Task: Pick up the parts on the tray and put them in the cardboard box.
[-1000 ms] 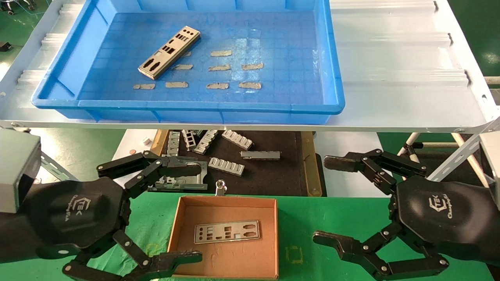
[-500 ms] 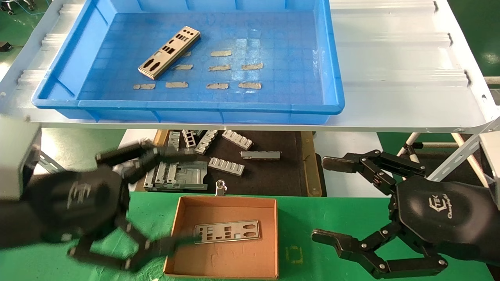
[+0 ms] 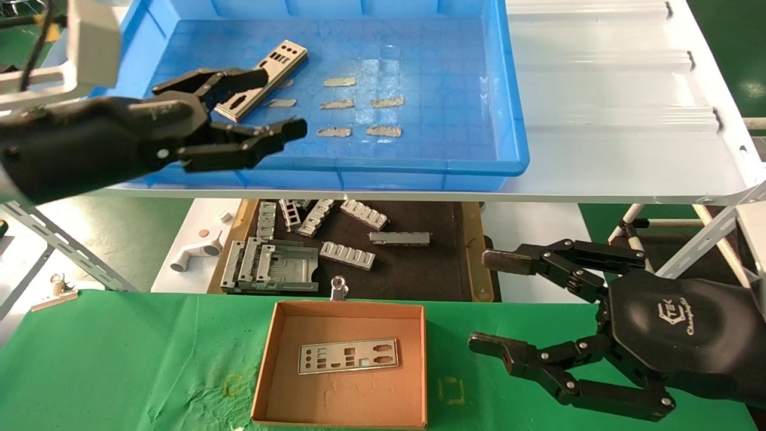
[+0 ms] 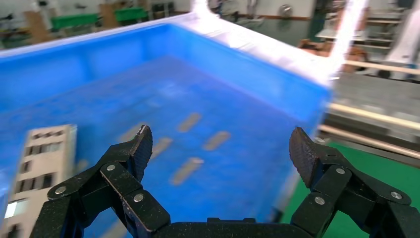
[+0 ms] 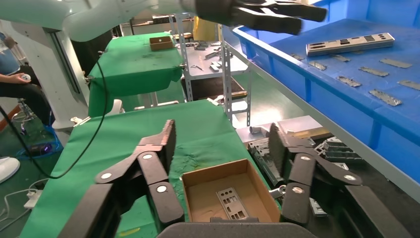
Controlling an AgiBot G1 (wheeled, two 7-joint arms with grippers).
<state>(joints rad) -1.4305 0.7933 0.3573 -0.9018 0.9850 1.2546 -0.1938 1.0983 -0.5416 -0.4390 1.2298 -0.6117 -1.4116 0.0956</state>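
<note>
part [image 3: 261, 79] lies in tray [image 3: 383, 164], far-left quarter, untouched; second plate [image 3: 348, 355] flat in cardboard box [image 3: 266, 353] at near edge | change: left gripper [image 3: 263, 102] has risen from beside the box to over the tray's near-left rim, so next pick begins | jaws spread wide, holding nothing | right gripper [image 3: 491, 302] idle, spread, near-right

one silver punched part [image 3: 261, 81] lies diagonal in blue tray [image 3: 508, 120]; another part [image 3: 348, 356] flat in cardboard box [image 3: 266, 353].
</note>
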